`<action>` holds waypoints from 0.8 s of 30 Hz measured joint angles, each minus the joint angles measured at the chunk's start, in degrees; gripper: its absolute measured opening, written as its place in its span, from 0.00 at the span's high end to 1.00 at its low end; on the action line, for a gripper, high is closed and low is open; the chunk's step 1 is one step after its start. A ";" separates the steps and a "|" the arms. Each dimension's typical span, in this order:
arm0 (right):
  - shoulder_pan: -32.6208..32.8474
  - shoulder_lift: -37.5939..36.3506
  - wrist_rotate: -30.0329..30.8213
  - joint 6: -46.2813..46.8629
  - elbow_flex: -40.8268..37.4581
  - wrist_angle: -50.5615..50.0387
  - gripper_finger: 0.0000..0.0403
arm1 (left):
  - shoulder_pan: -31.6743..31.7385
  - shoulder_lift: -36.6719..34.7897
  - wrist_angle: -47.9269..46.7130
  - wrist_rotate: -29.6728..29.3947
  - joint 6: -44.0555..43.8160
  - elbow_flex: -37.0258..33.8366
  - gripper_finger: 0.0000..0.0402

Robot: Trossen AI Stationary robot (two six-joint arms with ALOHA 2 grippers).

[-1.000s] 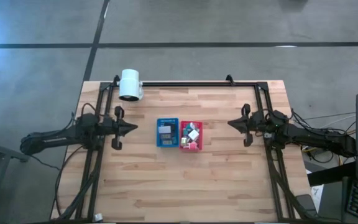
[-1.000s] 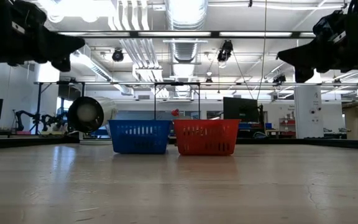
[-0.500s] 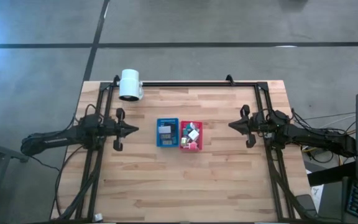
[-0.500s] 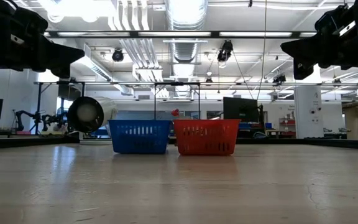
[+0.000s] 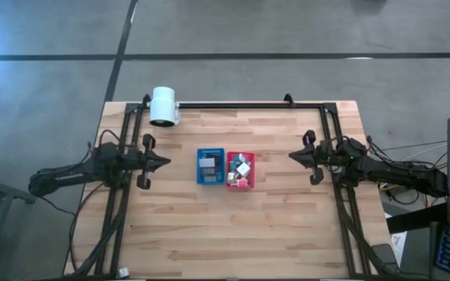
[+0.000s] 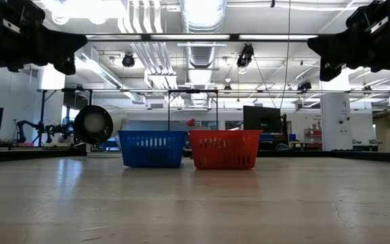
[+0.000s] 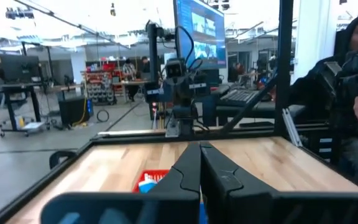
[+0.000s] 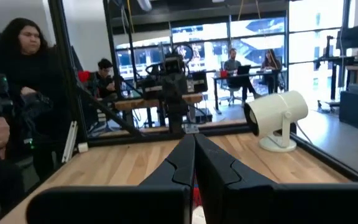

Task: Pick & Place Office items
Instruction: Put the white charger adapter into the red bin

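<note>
Two perforated trays stand side by side at the table's middle, a blue tray [image 5: 209, 167] and a red tray [image 5: 239, 170]. Several small office items lie in them: white and pink cubes [image 5: 242, 168] in the red one, flat pieces [image 5: 207, 165] in the blue one. My left gripper [image 5: 168, 162] hovers to the left of the blue tray, shut and empty, pointing level toward it. My right gripper [image 5: 291, 156] hovers to the right of the red tray, also shut and empty. Both hang well above the tabletop in the low view.
A big white cylinder [image 5: 163, 106] stands at the table's far left corner, beside a black frame [image 5: 233, 104] that runs along the far and side edges. People sit and stand in the room beyond the table [image 8: 17, 56]. Bare wood [image 5: 233, 226] lies in front of the trays.
My right gripper has tipped its fingers up a little while staying where it was. The trays and their items have not moved.
</note>
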 joint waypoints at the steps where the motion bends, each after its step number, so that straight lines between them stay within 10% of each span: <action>1: 0.00 0.00 0.01 -0.05 -0.01 0.22 0.98 | 0.00 -0.32 -0.37 0.05 -0.31 0.06 0.99; 24: -0.01 0.14 0.14 -0.47 0.00 -0.08 0.98 | -0.09 4.05 -17.94 -7.24 -9.82 13.21 0.99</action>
